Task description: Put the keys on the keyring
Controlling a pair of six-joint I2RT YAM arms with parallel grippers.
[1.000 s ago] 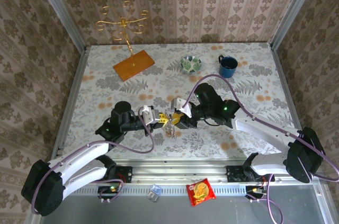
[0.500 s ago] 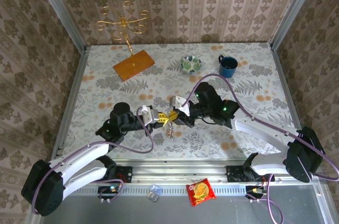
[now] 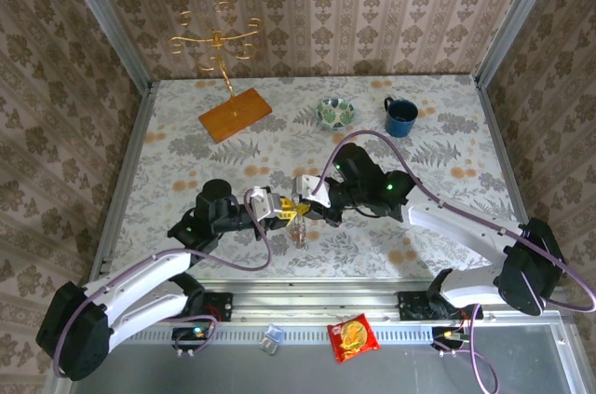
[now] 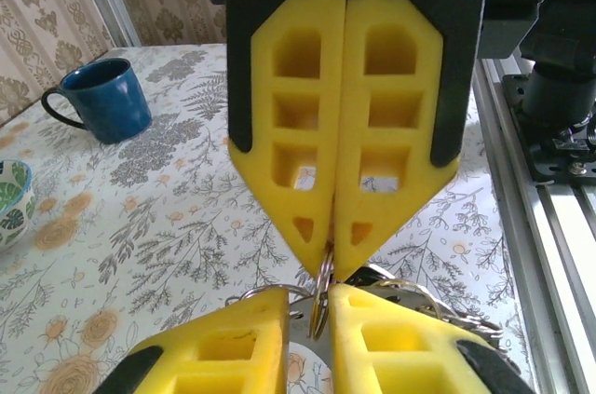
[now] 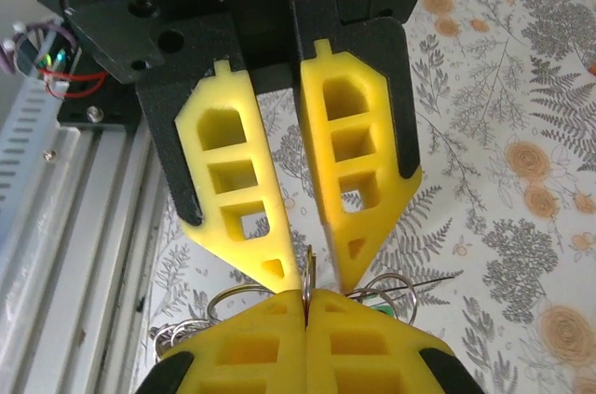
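The thin silver metal keyring (image 4: 321,284) is pinched on edge above the floral counter (image 4: 140,226) by the closed right end effector (image 4: 332,262), presumably steadied for threading, with the left end effector (image 4: 312,305) parted narrowly around it.

Top camera overlooks the floral-patterned table (image 3: 447,147); wrist cameras, close above it, face each other, sharing the metal keyring (image 4: 322,268)

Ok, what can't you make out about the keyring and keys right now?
Top external: keys too small to count, tops under the left gripper and right gripper.
Left wrist: lower part of the keyring hidden behind the left gripper's fingers, cut by the bottom edge.
Right wrist: keys mostly behind the right gripper's fingers.
Any view: the ring's split end, too fine.
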